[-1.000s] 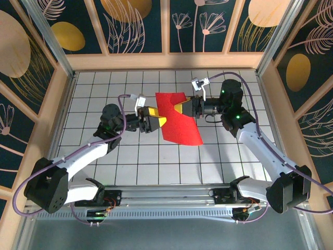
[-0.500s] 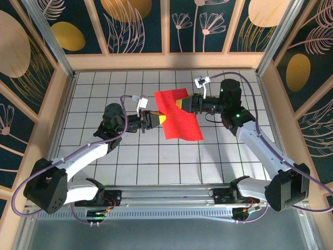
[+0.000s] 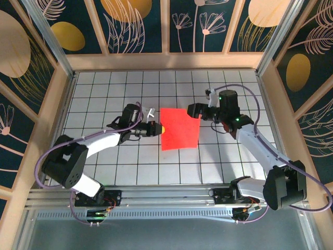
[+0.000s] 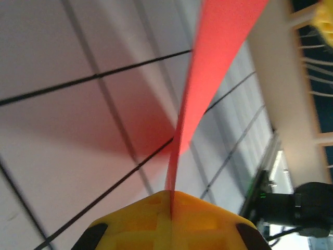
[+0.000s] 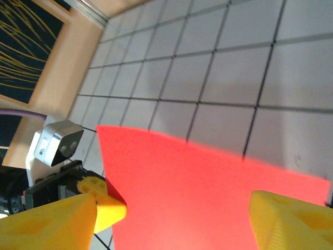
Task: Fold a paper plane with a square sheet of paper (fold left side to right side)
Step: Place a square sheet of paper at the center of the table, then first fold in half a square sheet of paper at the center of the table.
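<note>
Left hand pinches red sheet over white-tiled table; floral walls.

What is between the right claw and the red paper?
Nothing visible. The right gripper is open at the far right corner of the square sheet of paper, and the left gripper pinches its left edge.

The sheet lies between left pincer and right pincer.

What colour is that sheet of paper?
The paper is bright red; clearest in the top external view.
</note>
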Controlling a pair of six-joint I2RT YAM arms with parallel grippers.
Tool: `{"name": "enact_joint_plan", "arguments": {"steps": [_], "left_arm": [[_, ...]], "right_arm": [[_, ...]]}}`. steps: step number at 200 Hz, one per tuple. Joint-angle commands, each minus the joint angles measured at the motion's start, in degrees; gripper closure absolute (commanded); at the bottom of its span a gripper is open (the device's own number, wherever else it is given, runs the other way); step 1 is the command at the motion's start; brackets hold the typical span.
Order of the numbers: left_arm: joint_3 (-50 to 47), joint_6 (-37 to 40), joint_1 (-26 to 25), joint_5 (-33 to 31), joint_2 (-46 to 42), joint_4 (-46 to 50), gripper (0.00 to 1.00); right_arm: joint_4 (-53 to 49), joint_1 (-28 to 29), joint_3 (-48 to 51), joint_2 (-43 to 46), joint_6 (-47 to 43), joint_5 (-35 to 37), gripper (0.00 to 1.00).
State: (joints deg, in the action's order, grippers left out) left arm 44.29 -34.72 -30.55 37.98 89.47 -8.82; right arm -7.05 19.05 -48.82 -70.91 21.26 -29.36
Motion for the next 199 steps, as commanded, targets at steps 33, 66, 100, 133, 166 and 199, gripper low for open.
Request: {"name": "enact_joint_plan", "arguments": {"steps": [33, 66, 100, 133, 166, 199], "left_arm": [[3.51, 5.37, -0.04, -7.84, 6.47, 14.24, 1.00], [3.79, 6.96, 0.25, -9.38, 6.55, 16.75, 1.00], [5.22, 10.00, 0.65, -10.65, 6.07, 20.84, 1.00], [6.66, 12.57, 1.93, -10.88, 5.71, 24.02, 1.00], [8.13, 15.17, 3.11, -10.85, 5.79, 27.02, 1.00], [9.35, 16.75, 3.26, -10.53, 6.93, 28.54, 1.00]], "right_arm": [[8.88, 1.15, 8.37, -5.59, 8.83, -1.06, 0.58], [8.58, 3.90, 8.33, -12.85, 8.74, -0.16, 0.75], [7.06, 6.26, 5.44, -19.20, 7.23, 2.58, 0.84], [6.11, 6.70, 3.26, -23.85, 6.31, 4.34, 0.86], [5.01, 7.39, 1.60, -25.91, 5.12, 5.98, 0.86], [5.03, 7.92, 1.54, -27.41, 4.85, 4.89, 0.86]]}}
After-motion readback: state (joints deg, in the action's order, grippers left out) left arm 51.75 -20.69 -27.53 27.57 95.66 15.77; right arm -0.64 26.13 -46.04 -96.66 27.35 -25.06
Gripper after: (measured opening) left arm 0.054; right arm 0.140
